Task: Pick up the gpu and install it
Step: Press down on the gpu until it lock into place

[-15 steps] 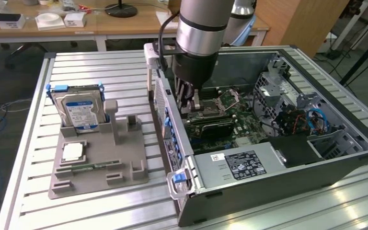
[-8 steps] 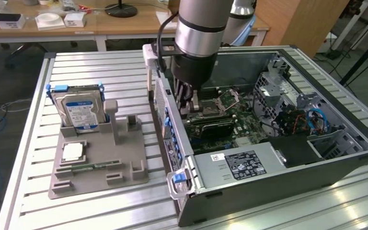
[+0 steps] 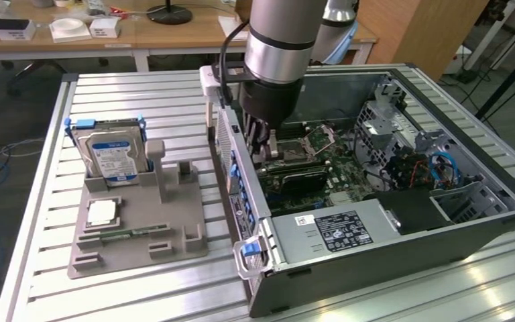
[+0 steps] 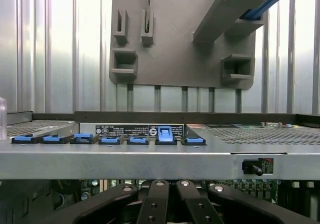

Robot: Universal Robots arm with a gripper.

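My gripper (image 3: 265, 153) reaches down into the open computer case (image 3: 472, 228), close to its rear wall with the blue slot clips (image 4: 165, 133). Its fingers (image 4: 155, 199) are drawn together. Just below them the gpu (image 3: 298, 178), a black card, stands low over the green motherboard (image 3: 351, 184), running away from that wall. The fingertips meet at the card's end nearest the wall, and the contact itself is hidden behind the arm. In the wrist view the case's rear edge lies across the picture.
A grey parts rack (image 3: 132, 235) stands on the slatted table at the exterior view's left, holding a blue-labelled hard drive (image 3: 110, 151) upright and a green memory stick (image 3: 137, 233) standing on its long edge. The power supply (image 3: 338, 231) and drive cages (image 3: 391, 121) crowd the case interior.
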